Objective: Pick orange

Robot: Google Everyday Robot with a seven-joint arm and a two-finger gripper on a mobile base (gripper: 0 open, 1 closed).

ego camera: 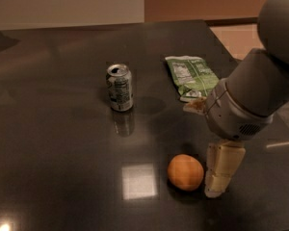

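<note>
The orange [185, 172] is plain matte orange. The soda can [120, 87], far left, is silver with dark print. The snack bag [190, 76] is green and white. The table [48, 129] is glossy dark brown-grey. The cream gripper [219, 179] hangs just right of the orange.

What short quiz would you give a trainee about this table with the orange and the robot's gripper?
1. True or false: the gripper is close beside the orange, low over the table.
2. Which stands upright farther back? A) soda can B) bottle C) cup
3. Fill in: the flat snack bag is ___ in colour.
Key: 1 true; 2 A; 3 green.
</note>
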